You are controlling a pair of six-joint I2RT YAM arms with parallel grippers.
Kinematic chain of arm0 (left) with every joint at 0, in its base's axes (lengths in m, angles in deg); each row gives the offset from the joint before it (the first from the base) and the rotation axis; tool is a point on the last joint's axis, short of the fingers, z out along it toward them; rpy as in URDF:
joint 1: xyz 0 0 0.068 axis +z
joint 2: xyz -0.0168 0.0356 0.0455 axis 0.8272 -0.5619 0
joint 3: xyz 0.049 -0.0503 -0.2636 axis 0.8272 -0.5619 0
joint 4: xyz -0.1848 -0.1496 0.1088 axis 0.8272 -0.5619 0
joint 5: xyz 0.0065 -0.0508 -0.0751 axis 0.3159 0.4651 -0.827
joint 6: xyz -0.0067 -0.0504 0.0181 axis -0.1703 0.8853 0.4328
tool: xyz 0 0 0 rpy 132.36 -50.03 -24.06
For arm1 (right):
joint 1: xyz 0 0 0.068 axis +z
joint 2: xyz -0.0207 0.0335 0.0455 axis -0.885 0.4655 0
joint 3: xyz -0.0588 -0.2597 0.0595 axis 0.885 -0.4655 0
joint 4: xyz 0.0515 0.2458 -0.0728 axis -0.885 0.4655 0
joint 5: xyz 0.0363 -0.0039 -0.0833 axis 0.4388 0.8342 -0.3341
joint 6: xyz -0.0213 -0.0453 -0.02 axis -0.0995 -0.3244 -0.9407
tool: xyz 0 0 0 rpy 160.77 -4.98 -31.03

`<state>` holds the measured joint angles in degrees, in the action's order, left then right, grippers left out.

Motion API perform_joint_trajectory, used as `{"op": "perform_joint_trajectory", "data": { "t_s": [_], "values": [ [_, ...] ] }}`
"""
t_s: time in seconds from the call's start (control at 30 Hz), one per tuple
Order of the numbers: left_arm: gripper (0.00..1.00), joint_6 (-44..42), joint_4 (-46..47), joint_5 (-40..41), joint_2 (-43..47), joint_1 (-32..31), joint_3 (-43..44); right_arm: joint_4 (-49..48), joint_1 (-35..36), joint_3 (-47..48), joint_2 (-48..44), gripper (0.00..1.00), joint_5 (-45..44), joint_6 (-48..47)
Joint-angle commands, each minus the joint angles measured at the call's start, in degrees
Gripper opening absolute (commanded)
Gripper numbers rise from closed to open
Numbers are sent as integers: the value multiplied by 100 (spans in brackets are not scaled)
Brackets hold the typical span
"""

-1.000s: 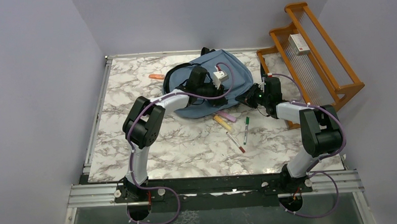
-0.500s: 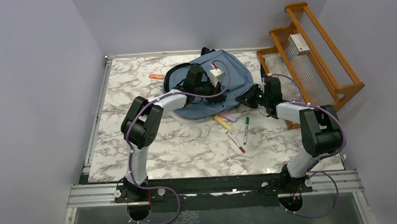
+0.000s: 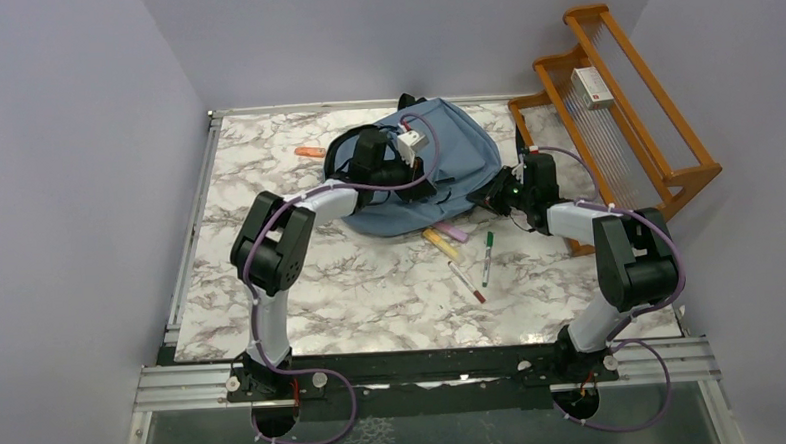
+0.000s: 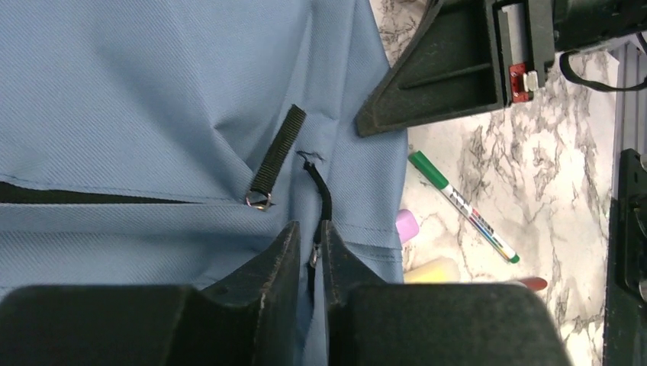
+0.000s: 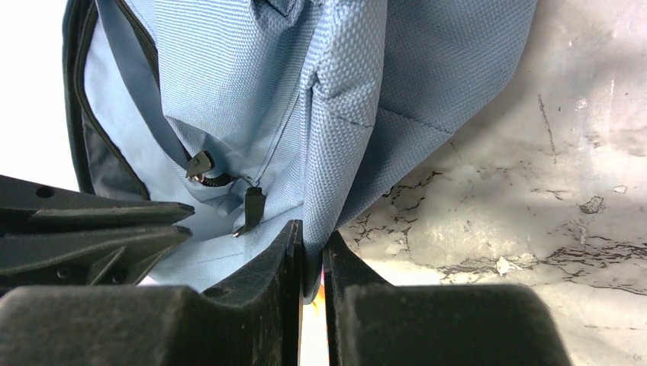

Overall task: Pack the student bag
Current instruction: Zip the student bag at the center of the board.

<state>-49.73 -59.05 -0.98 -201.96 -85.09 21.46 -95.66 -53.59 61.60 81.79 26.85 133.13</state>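
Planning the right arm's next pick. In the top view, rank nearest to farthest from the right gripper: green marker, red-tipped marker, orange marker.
1. Green marker, just nearward of the right gripper.
2. Red-tipped marker, farther toward the bases.
3. Orange marker, far left.

Twin YAM manipulators: the left arm (image 3: 270, 249) and the right arm (image 3: 626, 257) pair smooth white shells with bulky black joint housings. Purple cables (image 3: 319, 443) loop out from the black bases and trail along each limb. A white camera block (image 3: 411, 139) caps the left wrist, and a green light (image 3: 515, 190) glows on the right. The fingers (image 4: 267, 282) are matte black wedges.
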Motion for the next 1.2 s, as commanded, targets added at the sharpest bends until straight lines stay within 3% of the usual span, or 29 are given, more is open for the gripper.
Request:
{"op": "perform_joint_trajectory", "data": {
  "t_s": [0.0, 0.1, 0.3, 1.17],
  "values": [
    [22, -358, 167, -223, 452, -53, -203, 66, -14, 107, -41, 17, 183, -153],
    [30, -960, -250, 46, 510, -151, -96, 83, -18, 113, -24, 17, 172, -165],
    [31, -1677, -1304, 529, 153, -435, 694, 80, -14, 127, -8, 17, 180, -156],
    [33, -2099, -2021, 1296, -584, -833, 1225, 12, -15, 87, 95, 17, 199, -145]
  ]
}}
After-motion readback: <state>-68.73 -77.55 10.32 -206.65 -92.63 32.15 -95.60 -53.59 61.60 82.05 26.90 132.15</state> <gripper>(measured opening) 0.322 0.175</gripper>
